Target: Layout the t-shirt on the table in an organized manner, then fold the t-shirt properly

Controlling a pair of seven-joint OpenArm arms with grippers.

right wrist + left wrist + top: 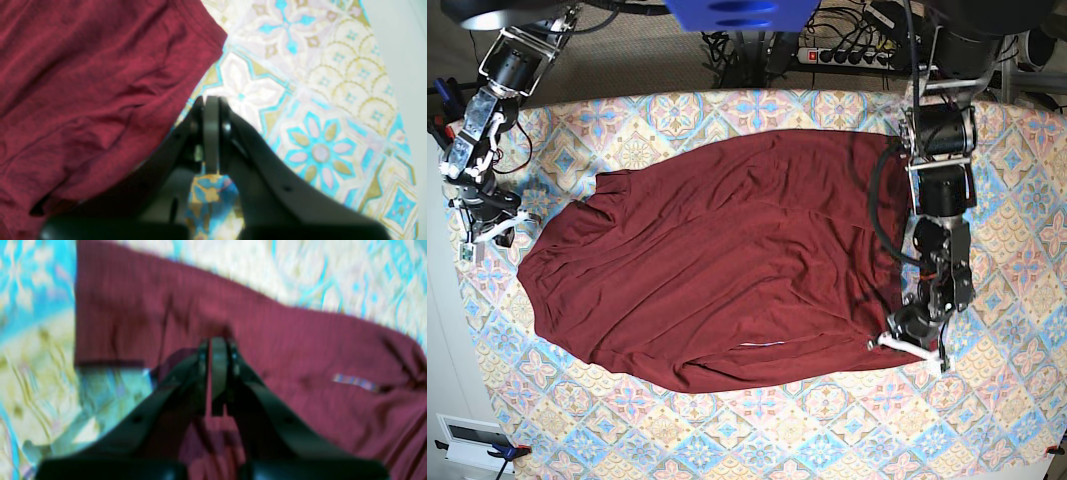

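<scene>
The dark maroon t-shirt [727, 260] lies spread over the middle of the patterned table [827, 410], rumpled, with curved edges. My left gripper [897, 342] is down at the shirt's near right edge. In the blurred left wrist view its jaws [217, 340] are shut, with the t-shirt [283, 340] puckered at their tips. My right gripper [489, 232] sits at the far left, beside the shirt's left edge. In the right wrist view it [210, 99] is shut on nothing, over the bare table [317, 100] just right of the t-shirt [83, 83].
A small pale label [355, 382] shows on the shirt near its front hem [762, 343]. Behind the table lie a power strip and cables [857, 52]. The table's left edge [449, 300] is close to the right arm.
</scene>
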